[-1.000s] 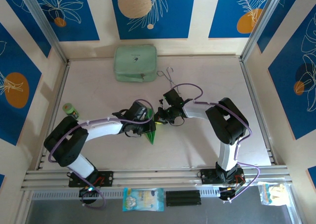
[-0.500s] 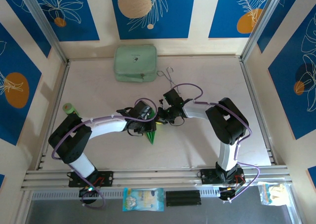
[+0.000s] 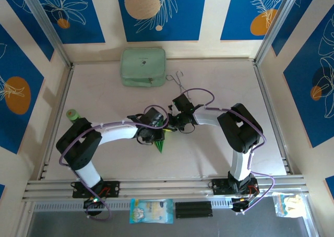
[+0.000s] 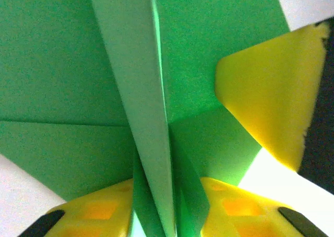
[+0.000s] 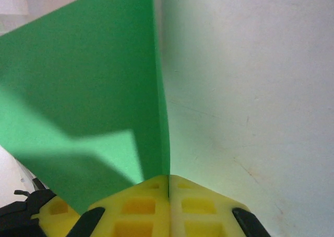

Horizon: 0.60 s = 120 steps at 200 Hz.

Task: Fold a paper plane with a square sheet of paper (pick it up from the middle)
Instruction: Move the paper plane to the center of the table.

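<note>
We judge it mostly done: the paper plane [image 3: 160, 143] is a narrow pointed dart w/ centre crease, mid-counter [image 3: 104, 101] btw. the arms; wings prob. left to set. Paper is thin, matte, bright green, w/ crisp edges. Right gripper [image 5: 168, 195] is clamped on one flap. Left gripper [image 4: 167, 216] is narrow, astride the keel; whether it's pinching we can't tell.

1. Middle of the surface [image 3: 209, 158]: there's the paper plane [image 3: 160, 143], pointed end towards the near edge.
2. Left pincer [image 3: 157, 133] at its left, right pincer [image 3: 168, 126] at its right. The plane's far end is between them, with the right one nipping an edge.
3. Back left: the case [image 3: 143, 66] by the far wall, and wire tongs [image 3: 177, 81] just right of it.
4. Far left: a small roll [image 3: 73, 114], well apart.
</note>
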### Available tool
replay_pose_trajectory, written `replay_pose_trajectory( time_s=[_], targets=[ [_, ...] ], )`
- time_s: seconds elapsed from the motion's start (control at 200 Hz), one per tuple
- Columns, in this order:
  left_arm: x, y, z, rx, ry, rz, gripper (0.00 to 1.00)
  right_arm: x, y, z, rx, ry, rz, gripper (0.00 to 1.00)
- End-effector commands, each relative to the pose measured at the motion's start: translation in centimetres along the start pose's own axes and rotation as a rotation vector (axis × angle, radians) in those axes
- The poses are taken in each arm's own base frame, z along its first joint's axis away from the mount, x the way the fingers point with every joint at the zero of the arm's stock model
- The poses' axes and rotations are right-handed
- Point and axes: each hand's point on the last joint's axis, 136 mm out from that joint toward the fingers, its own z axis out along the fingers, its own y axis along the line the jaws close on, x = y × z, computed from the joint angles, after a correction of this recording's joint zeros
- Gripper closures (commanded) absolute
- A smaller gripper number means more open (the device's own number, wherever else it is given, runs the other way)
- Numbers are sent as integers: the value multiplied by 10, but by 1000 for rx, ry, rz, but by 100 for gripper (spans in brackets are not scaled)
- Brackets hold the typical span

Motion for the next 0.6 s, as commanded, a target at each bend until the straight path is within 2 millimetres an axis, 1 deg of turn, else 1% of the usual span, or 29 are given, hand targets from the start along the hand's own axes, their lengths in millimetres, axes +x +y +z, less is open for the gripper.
replay_pose_trajectory(
  time_s=[0.0, 0.05, 0.16, 0.28, 0.355, 0.43, 0.5, 0.595],
  targets=[
    [-3, -1, -2, -35, -12, -8, 72, 3, 11, -3, -35, 11, -13, 91],
    [-3, 0, -3, -43, -16, -12, 75, 1, 11, -6, -33, 0, -13, 89],
    [-5, 0, -5, -48, -28, -15, 82, -3, 9, -16, -18, -39, -8, 80],
    [-9, 2, -10, -63, -46, -10, 91, -11, 2, -35, 21, -113, 9, 72],
    [-14, 2, -15, -73, -61, 6, 96, -16, -6, -52, 57, -174, 24, 65],
    [-21, 2, -20, -83, -74, 26, 99, -22, -16, -71, 91, -243, 39, 61],
    [-29, 2, -23, -87, -84, 47, 99, -25, -27, -91, 127, -308, 60, 58],
    [-46, -1, -28, -87, -100, 71, 99, -29, -41, -118, 178, -402, 76, 52]
  ],
)
